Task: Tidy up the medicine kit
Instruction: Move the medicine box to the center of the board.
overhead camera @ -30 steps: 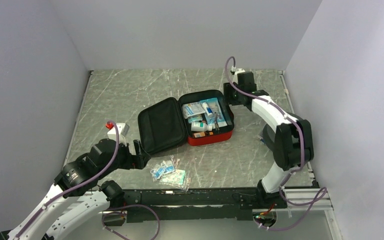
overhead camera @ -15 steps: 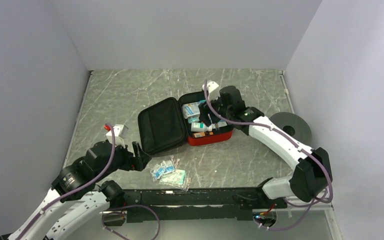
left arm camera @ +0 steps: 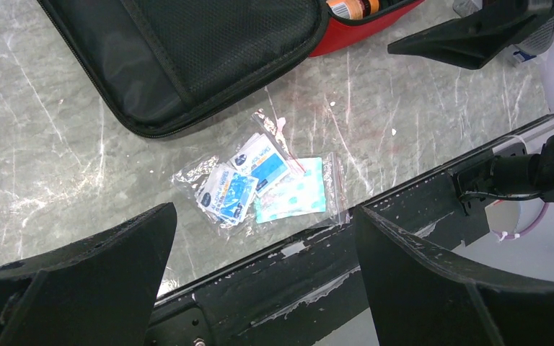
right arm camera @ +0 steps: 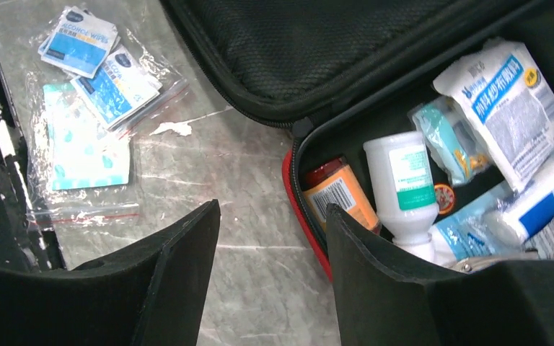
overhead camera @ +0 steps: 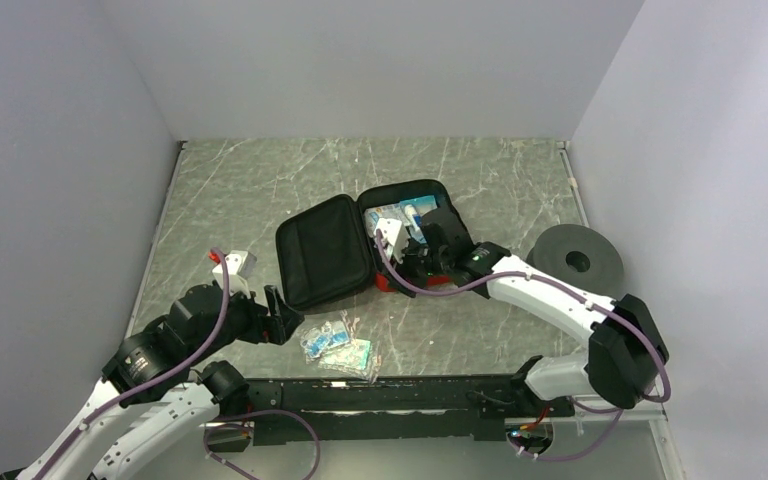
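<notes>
- A grey-green marbled table point(overhead camera: 260, 190) fills a booth with plain white walls on three sides.
- A black rail point(overhead camera: 390, 395) runs along the table's near edge, with both arm bases bolted to it.
- The left gripper point(overhead camera: 282, 315) is well above the near-left part of the table, jaws spread wide and holding nothing. Its tips point towards the kit's lid.
- Just beside it, close to the rail, lie two clear plastic zip bags, one holding blue-and-white alcohol wipe sachets and the other a pale teal packet. They lie flat and are touched by neither gripper.
- The medicine kit point(overhead camera: 322, 252) lies open past the bags, near the middle of the table. Its black-lined lid is folded flat to the left and its red base sits to the right.
- The right gripper point(right arm camera: 273, 216) hangs over the base's near-left corner, by the hinge. Its jaws are apart with nothing between them.
- Inside the base, an orange bottle point(right arm camera: 339, 198) lies nearest that corner. A white bottle with a green label point(right arm camera: 402, 180) lies just beside it.
- Deeper in the base are a small teal packet point(right arm camera: 451, 140), a white-and-blue gauze packet point(right arm camera: 508, 108) and a wrapped bandage roll point(right arm camera: 541, 202), packed closely together.
- A grey round disc point(overhead camera: 600, 262) with a centre hole sits at the table's right edge, well apart from the kit.
</notes>
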{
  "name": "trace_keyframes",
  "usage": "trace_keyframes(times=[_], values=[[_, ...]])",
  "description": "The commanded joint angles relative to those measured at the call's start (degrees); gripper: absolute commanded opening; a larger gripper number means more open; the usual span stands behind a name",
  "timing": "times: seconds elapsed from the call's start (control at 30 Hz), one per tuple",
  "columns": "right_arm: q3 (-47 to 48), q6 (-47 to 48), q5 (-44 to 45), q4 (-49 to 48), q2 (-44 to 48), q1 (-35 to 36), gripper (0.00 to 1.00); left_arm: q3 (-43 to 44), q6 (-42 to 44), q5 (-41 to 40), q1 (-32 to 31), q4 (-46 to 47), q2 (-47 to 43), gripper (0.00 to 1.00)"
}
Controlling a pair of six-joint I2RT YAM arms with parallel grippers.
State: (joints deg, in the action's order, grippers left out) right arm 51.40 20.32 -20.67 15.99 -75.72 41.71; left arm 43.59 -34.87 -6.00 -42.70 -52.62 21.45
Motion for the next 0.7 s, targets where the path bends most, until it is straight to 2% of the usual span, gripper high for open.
trace_keyframes(times=[0.0, 0.47, 0.67], values=[[1.1, 6.6, -4.1, -3.6, -1.9, 0.8, 0.58, 0.0, 0.9, 0.6, 0.2, 2.2, -0.8, 0.99], [3.4, 7.0, -1.0, -10.2, -10.9, 1.4, 0.57, 0.2, 0.8, 0.4, 0.1, 1.9, -0.9, 0.99], [4.8, 7.8, -0.5, -10.5, -14.5, 1.8, 0.5, 0.3, 0.9, 0.3, 0.2, 1.9, -0.7, 0.99]])
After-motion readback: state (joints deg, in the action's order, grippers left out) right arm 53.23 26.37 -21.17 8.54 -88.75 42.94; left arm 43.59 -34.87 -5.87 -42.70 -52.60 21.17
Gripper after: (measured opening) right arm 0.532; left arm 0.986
